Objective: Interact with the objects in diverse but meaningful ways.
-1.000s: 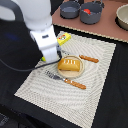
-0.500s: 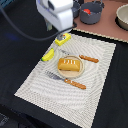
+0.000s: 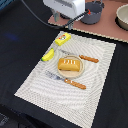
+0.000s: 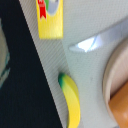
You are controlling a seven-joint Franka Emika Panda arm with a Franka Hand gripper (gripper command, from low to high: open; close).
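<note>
Two views, one setting; landmark taken as the pale woven placemat point(image 3: 95, 80) on a dark tabletop. Item one: bread loaf point(image 3: 69, 64), orange-brown, on a small plate point(image 3: 59, 70) near the mat's middle. Item two: knife point(image 3: 86, 58), orange-handled, just beyond the plate on the mat's far side. Item three: fork point(image 3: 67, 80), orange-handled, on the mat's near side, just beside the plate. Item four: yellow block point(image 3: 63, 38) with a red label, at the mat's far corner toward the exterior view's left. Item five: banana point(image 3: 48, 55), yellow, lying along the mat's edge on the exterior view's left, between the block and the plate but apart from both. Item six: dark pot point(image 3: 92, 13) and a pale bowl point(image 3: 123, 17), off the mat on a reddish surface beyond it. Item seven: robot arm point(image 3: 64, 7), white, above the mat's far edge; its gripper's jaws are fully open. The wrist view alone adds close detail: the block's label point(image 4: 50, 10) with red and green print, the banana's green tip point(image 4: 63, 80), the knife's shiny blade point(image 4: 100, 41), the plate rim point(image 4: 111, 70) and a sliver of the loaf. The exterior view alone shows the fork, pot, bowl and arm.
</note>
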